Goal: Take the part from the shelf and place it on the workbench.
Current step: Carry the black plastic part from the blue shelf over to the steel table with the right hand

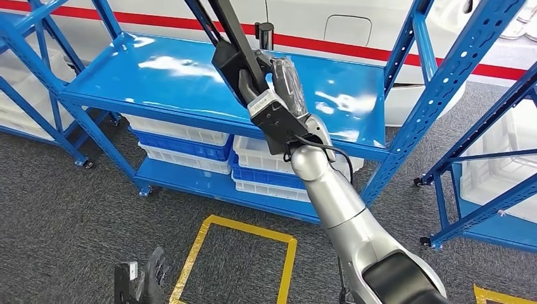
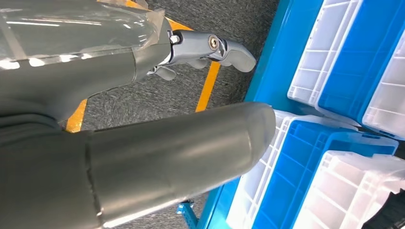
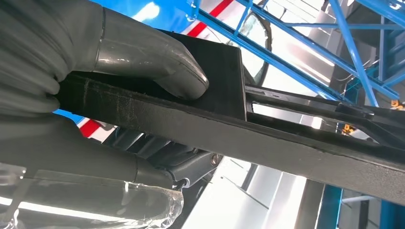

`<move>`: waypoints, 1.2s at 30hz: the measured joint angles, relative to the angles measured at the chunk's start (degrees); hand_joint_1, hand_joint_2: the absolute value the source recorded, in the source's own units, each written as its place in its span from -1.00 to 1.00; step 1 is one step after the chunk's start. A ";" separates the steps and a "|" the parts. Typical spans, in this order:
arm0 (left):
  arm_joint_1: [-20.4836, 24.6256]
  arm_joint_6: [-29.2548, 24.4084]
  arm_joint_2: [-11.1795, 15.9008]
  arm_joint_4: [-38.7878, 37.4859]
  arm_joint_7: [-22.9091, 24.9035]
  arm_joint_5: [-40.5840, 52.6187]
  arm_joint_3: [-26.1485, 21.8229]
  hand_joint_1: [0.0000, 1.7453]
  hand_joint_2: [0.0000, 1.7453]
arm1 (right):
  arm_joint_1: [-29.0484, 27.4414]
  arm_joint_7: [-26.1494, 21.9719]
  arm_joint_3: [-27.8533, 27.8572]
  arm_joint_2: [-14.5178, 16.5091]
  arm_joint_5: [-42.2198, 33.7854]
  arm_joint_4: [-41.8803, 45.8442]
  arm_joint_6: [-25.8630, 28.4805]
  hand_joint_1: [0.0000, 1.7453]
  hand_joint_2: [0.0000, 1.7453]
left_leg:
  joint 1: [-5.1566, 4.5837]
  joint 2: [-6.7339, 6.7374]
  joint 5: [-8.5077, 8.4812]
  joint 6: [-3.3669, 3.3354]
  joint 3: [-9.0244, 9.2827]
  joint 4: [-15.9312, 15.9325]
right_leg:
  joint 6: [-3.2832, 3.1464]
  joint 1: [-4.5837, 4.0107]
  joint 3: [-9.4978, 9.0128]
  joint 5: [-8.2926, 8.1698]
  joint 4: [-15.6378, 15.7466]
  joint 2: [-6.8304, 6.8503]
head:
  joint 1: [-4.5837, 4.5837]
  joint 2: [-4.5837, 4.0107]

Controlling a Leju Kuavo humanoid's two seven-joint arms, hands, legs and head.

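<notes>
At the middle of the head view, above the glossy top deck of the blue shelf (image 1: 190, 69), the right hand (image 1: 282, 95) has the part (image 1: 235, 47) clamped, a long black frame-like bar that runs up and out of the top of the frame. In the right wrist view the thick thumb (image 3: 157, 59) presses on a flat black plate of the part (image 3: 267, 136) and the darker fingers wrap its underside, so the grip looks full and firm. The part seems lifted off the deck, though I can't be sure its far end is free.

The left hand (image 2: 210, 47) hangs low near the floor by the yellow floor marking (image 1: 237, 253), fingers loosely apart and holding nothing; beyond it sit the white and blue bins (image 2: 344, 67) on the lower shelf.

I'd judge the pick-up done and the carry to be the step in hand. Next it needs to draw the long bar out without knocking the blue uprights (image 1: 443, 82), then turn toward the table, which I can't see from here. The full length and shape of the part are cut off too.
</notes>
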State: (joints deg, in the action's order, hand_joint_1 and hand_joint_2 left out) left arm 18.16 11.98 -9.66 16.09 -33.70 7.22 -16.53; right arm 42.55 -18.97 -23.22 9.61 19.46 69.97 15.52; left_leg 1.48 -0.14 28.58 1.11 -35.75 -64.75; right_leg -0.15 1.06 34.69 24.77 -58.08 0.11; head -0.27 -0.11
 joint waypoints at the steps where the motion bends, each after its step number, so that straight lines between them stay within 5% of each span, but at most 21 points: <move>1: 0.16 0.01 -0.01 0.00 0.09 0.01 0.11 -1.00 -1.00 | -0.11 -0.03 0.20 -0.17 -0.12 0.20 0.02 1.00 1.00 | -0.06 -0.05 -0.74 -0.26 2.00 3.20 | 0.31 -0.10 0.29 -0.20 -0.15 0.01 | -0.06 0.00; 3: 0.39 0.02 -0.02 0.00 0.19 0.02 0.34 -1.00 -1.00 | -0.25 -0.09 0.45 -0.44 -0.25 0.50 0.03 1.00 1.00 | -0.44 -0.16 -1.00 -0.90 3.35 5.91 | 1.14 -0.29 0.74 -0.74 -0.26 0.03 | -0.17 0.01; 6: 0.62 0.02 -0.09 0.00 0.26 0.02 0.71 -1.00 -1.00 | -0.54 -0.14 0.70 -0.82 -0.33 0.69 0.05 1.00 1.00 | -0.67 0.02 -2.26 -2.45 2.64 6.54 | 2.22 -0.28 1.47 -0.66 -0.73 0.01 | -0.25 0.01; 9: 0.89 0.03 -0.21 0.00 0.26 0.02 0.94 -1.00 -1.00 | -0.74 -0.16 0.85 -1.30 -0.42 0.87 0.06 1.00 1.00 | -0.72 0.23 -4.06 -3.86 1.09 7.14 | 1.63 -0.26 4.67 4.94 -8.57 -0.05 | -0.44 0.00; 11: 0.90 0.04 -0.22 0.00 0.26 0.02 1.08 -1.00 -1.00 | -1.02 -0.16 0.87 -1.60 -0.43 0.89 0.06 1.00 1.00 | -0.75 0.26 -5.17 -3.99 -0.42 7.10 | 1.73 -0.27 6.61 8.16 -15.70 -0.06 | -0.50 0.00; 12: 0.89 0.04 -0.23 0.00 0.27 0.02 1.15 -1.00 -1.00 | -1.19 -0.16 0.89 -1.72 -0.43 0.89 0.06 1.00 1.00 | -0.76 0.27 -5.74 -3.93 -1.17 7.07 | 2.15 -0.27 6.40 8.32 -17.06 -0.06 | -0.51 0.00; 13: 0.89 0.04 -0.23 0.00 0.28 0.02 1.21 -1.00 -1.00 | -1.30 -0.16 0.90 -1.82 -0.42 0.90 0.06 1.00 1.00 | -0.76 0.27 -6.31 -3.81 -1.92 7.04 | 2.73 -0.27 5.11 7.56 -16.30 -0.06 | -0.52 0.00; 15: 0.91 0.05 -0.25 0.00 0.34 0.02 1.30 -1.00 -1.00 | -1.37 -0.16 0.90 -1.90 -0.42 1.01 0.06 1.00 1.00 | -0.78 0.24 -7.42 -3.42 -3.20 6.96 | 3.47 -0.20 -0.12 5.47 -9.45 -0.05 | -0.52 0.00; 17: 0.97 0.06 -0.25 0.00 0.42 0.00 1.32 -1.00 -1.00 | -1.38 -0.16 0.86 -1.90 -0.42 1.22 0.06 1.00 1.00 | -0.91 0.19 -8.50 -2.80 -4.09 6.94 | 3.16 -0.47 -5.08 5.31 -1.78 -0.13 | -0.50 0.00; 20: 0.96 0.04 -0.22 -0.01 0.43 -0.15 1.32 -1.00 -1.00 | -1.43 -0.18 0.83 -1.93 -0.47 1.33 0.05 1.00 1.00 | -0.86 0.18 -9.99 -1.71 -4.60 7.31 | 1.88 -0.64 -5.78 5.23 0.88 -0.24 | -0.54 0.00; 22: 0.87 -0.01 -0.15 -0.02 0.30 -0.40 1.32 -1.00 -1.00 | -1.36 -0.18 0.81 -1.86 -0.53 1.28 0.00 1.00 1.00 | -0.58 0.13 -8.12 -1.02 -5.41 6.07 | 0.75 -0.14 -5.07 4.12 0.95 -0.09 | -0.46 0.00; 25: 0.78 -0.15 -0.09 -0.03 -0.02 -1.03 1.32 -1.00 -1.00 | -1.30 -0.18 0.81 -1.58 -0.58 1.07 -0.17 1.00 1.00 | -0.24 0.00 -0.02 -0.20 -8.16 -3.43 | -0.37 -0.04 -3.26 2.26 0.92 0.16 | -0.23 0.00; 26: 0.73 -0.19 -0.09 -0.04 -0.12 -1.21 1.32 -1.00 -1.00 | -1.30 -0.18 0.80 -1.47 -0.58 0.93 -0.26 1.00 1.00 | -0.15 -0.02 1.50 0.06 -8.76 -6.86 | -0.37 -0.10 -2.55 1.71 0.86 0.19 | -0.21 0.00; 28: 0.64 -0.20 -0.09 -0.06 -0.33 -1.49 1.32 -1.00 -1.00 | -1.30 -0.18 0.78 -1.33 -0.58 0.66 -0.45 1.00 1.00 | 0.12 0.01 1.05 0.41 -7.68 -8.97 | -0.09 -0.11 -1.10 0.78 0.54 0.23 | -0.21 0.00; 30: 0.62 -0.24 -0.09 -0.05 -0.52 -1.80 1.32 -1.00 -1.00 | -1.24 -0.18 0.76 -1.29 -0.58 0.44 -0.58 1.00 1.00 | 0.44 0.07 -1.00 0.45 -2.85 -3.56 | 0.35 -0.05 0.23 0.13 -0.13 0.25 | -0.20 0.00; 32: 0.66 -0.32 -0.10 -0.03 -0.61 -2.16 1.32 -1.00 -1.00 | -1.07 -0.34 0.76 -1.17 -0.67 0.28 -0.67 1.00 1.00 | 0.32 -0.02 -1.16 0.03 1.67 2.87 | 1.02 -0.20 1.30 -0.40 -0.73 0.27 | -0.26 0.01; 36: 0.60 -0.42 -0.11 -0.04 -0.71 -2.85 1.30 -1.00 -1.00 | -0.63 -1.23 0.60 -0.88 -1.13 -0.44 -1.01 1.00 1.00 | -0.41 -0.23 -1.98 -1.94 2.03 5.42 | 2.76 -0.41 2.31 -1.42 -0.92 0.28 | -0.38 0.00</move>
State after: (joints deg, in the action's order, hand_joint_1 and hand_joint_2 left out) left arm 18.77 11.56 -9.76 16.04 -34.41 4.37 -15.23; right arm 41.92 -20.20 -22.62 8.73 18.34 69.53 14.51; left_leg 1.07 -0.37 26.60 -0.83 -33.71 -59.33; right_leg 2.61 0.64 37.01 23.35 -59.00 0.39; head -0.65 -0.11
